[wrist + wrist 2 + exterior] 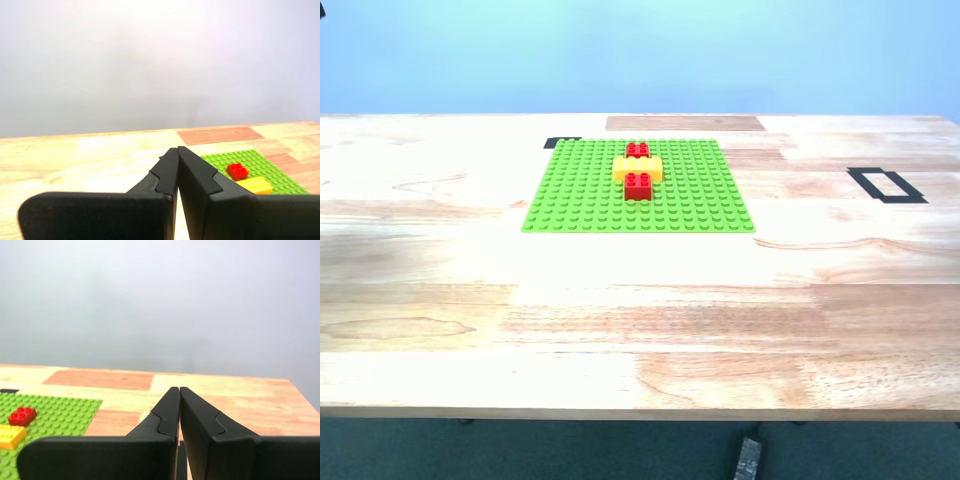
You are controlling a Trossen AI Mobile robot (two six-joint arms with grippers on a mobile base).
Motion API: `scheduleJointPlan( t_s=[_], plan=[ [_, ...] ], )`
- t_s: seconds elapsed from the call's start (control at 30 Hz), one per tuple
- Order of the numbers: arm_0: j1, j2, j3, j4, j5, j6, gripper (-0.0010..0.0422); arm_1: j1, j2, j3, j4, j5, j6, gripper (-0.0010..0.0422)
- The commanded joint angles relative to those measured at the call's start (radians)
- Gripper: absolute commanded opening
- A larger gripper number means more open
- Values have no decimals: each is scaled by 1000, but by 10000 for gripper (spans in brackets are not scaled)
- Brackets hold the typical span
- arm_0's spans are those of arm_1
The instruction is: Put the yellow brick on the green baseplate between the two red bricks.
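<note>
yellow brick sits on green baseplate, upper centre of exterior view, touching both red bricks; my first gripper and my second gripper both closed, empty

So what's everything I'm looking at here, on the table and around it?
green baseplate: one, bright green, flat on the table toward its far side
red bricks: two, red, on the baseplate, one behind the yellow brick and one in front of it
yellow brick: one, yellow-orange, on the baseplate between the red bricks, lying crosswise
table: one, light wood
black tape outline: one, a rectangle on the table at the exterior view's right
black tape mark: one, at the baseplate's far corner
wall: blue, behind the table
my first gripper: one, black, shut, holding nothing
my second gripper: one, black, shut, holding nothing
</note>
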Motion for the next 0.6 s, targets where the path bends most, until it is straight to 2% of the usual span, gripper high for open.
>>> scheduleJointPlan(
  t_s=[0.03, 0.3, 0.37, 0.5, 0.6],
  plan=[
    [0, -21, -29, 17, -4, 3, 0, 0, -34, -27, 1, 2, -6, -1],
    [0, -43, -77, 19, -7, 24, 0, 0, -53, -84, 8, 6, 15, -1],
    [0, -48, -90, 19, -39, 23, 0, 0, -56, -86, 8, 11, -8, -1],
    [0, -53, -106, 16, -111, 26, 0, -2, -55, -87, 16, 99, -40, -1],
    [0, -53, -105, 22, -108, 52, 0, -9, -50, -87, 18, 137, -45, -1]
  ],
)
